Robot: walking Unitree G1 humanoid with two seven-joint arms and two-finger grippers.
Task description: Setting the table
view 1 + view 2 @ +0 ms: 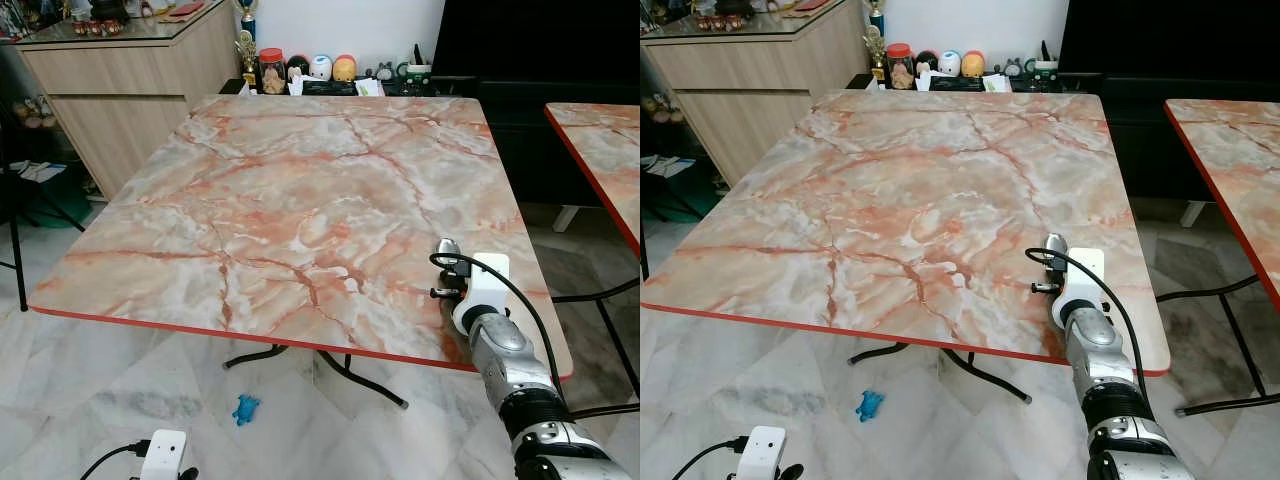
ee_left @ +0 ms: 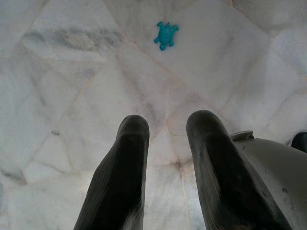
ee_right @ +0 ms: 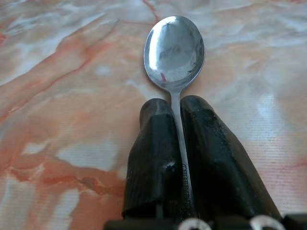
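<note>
Over the near right corner of the square table topped with orange-veined marble pattern and edged in red, we see the right gripper with its two black fingers pressed together on the thin handle of a shiny silver metal spoon. The spoon's bowl sticks out past the fingertips, just above the tabletop; we cannot tell whether it touches. Below the table's near edge, the left gripper hangs over the pale marble floor, its fingers a little apart and holding nothing. Under the table, near its black folding legs, a small turquoise turtle-shaped toy lies on that floor.
</note>
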